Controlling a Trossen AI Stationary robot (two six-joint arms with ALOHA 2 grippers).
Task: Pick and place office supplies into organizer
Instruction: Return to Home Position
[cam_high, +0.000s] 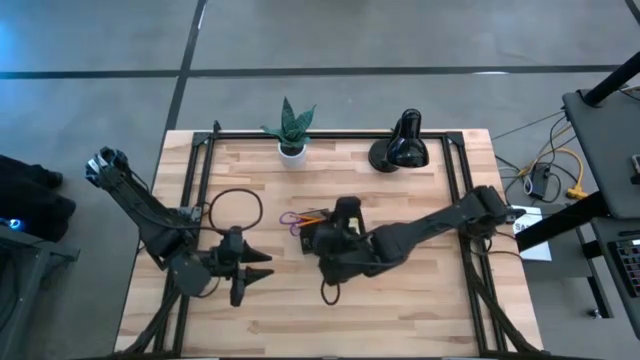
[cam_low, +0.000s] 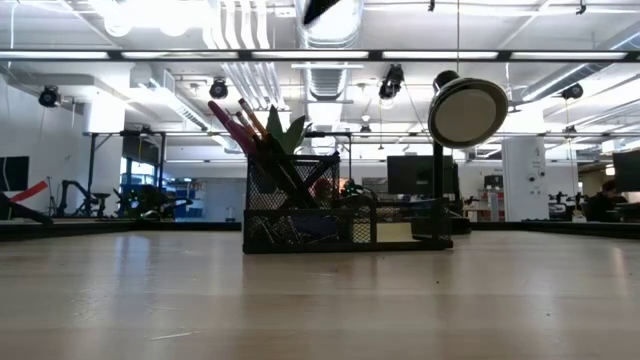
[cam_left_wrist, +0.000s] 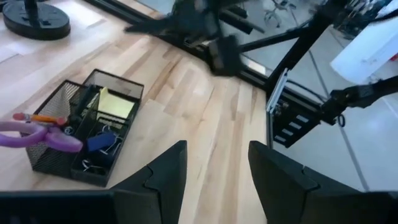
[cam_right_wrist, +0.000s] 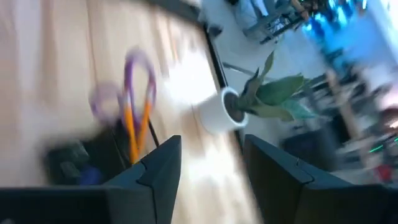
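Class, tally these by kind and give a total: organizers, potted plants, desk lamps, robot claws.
organizer: 1
potted plant: 1
desk lamp: 1
claws: 2, the left claw and the right claw, both open
total: 5

A light wooden plank table (cam_high: 400, 300) with a black frame is seen from above. Three things are set directly on it. A black mesh organizer (cam_high: 312, 228) is placed just beside the jaws of the right gripper (cam_high: 347, 208) and ahead of the jaws of the left gripper (cam_high: 266, 266). A small potted plant (cam_high: 291, 150) and a black desk lamp (cam_high: 405, 148) are stood well beyond both pairs of jaws, near the far edge.
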